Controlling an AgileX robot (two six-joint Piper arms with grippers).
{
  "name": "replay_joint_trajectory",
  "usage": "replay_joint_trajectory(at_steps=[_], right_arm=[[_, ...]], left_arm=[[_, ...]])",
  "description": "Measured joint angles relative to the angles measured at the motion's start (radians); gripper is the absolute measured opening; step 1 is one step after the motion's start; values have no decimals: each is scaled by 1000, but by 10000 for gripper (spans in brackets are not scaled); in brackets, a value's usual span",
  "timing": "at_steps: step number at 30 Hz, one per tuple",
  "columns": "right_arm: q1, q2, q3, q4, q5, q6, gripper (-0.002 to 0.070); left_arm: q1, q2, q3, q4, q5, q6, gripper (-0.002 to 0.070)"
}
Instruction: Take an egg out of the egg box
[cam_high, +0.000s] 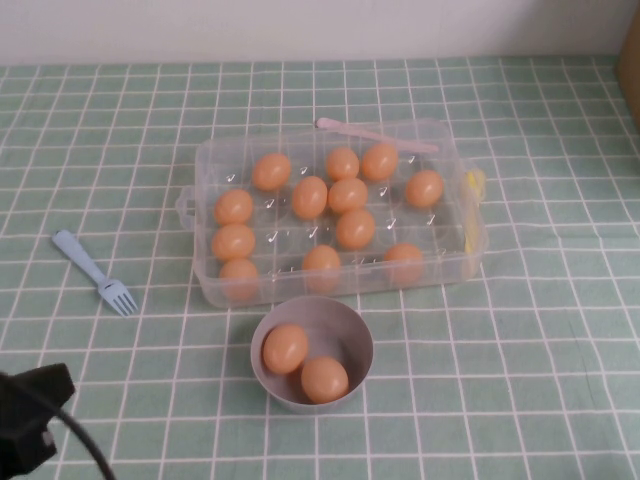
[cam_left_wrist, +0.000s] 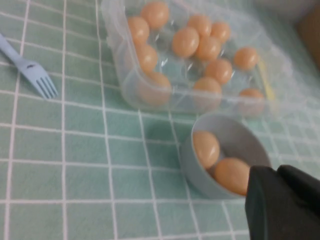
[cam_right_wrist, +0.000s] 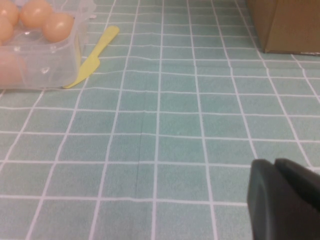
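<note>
The clear plastic egg box lies open in the middle of the table and holds about a dozen orange-brown eggs, such as one egg near its centre. The box also shows in the left wrist view and one corner of it in the right wrist view. My left gripper is shut and empty, raised at the near left, well to the left of the bowl. Part of my left arm shows at the bottom left corner. My right gripper is shut and empty over bare cloth to the right of the box; it is outside the high view.
A small grey bowl in front of the box holds two eggs. A blue fork lies left of the box. A yellow plastic knife lies by its right side, and a pink utensil rests on its far edge. A brown box stands far right.
</note>
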Motion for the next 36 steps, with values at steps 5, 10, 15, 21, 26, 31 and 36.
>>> replay_joint_trajectory(at_steps=[5,10,15,21,26,31,36], right_arm=[[0,0,0,0,0,0,-19],[0,0,0,0,0,0,-19],[0,0,0,0,0,0,-19],[0,0,0,0,0,0,-19],[0,0,0,0,0,0,-19],[0,0,0,0,0,0,-19],[0,0,0,0,0,0,-19]], left_arm=[[0,257,-215,142,247,87,-3],[0,521,-406,184,352,197,-3],[-46,740,-576,216,357,234,-3],[-162,1019,-811,274,390,244,-3],[-210,1216,-1024,295,514,248,-3],[-225,1356,-1192,301,556,262,-3],[-232,1441,-1303,305,558,310,-3]])
